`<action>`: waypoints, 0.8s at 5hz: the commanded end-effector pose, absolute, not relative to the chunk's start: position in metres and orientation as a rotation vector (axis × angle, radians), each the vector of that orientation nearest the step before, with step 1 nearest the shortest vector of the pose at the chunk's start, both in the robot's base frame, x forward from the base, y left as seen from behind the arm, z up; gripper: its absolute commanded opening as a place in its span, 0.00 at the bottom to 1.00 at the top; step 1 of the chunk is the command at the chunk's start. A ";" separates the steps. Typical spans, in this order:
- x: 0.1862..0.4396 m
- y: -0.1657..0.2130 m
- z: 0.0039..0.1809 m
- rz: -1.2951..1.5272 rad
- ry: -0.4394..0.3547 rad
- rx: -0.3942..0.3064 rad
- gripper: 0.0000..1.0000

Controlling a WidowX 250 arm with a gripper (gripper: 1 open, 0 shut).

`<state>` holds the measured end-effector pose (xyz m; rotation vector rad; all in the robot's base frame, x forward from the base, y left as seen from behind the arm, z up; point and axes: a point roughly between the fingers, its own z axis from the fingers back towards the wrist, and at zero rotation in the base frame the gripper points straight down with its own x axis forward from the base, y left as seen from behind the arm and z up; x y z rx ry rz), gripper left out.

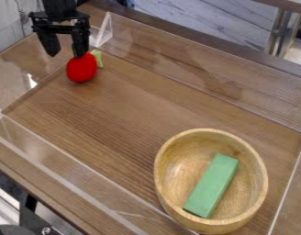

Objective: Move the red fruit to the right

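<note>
At the far left of the table, the gripper hangs just behind the one red fruit, fingers spread apart and empty. Nothing is grasped, so the whole move rightward is, by my reckoning, not yet begun. Farther right sits one wooden bowl holding one green block.
</note>
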<state>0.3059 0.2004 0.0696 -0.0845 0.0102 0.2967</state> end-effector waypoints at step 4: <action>0.343 0.191 0.071 0.316 -0.030 -0.059 1.00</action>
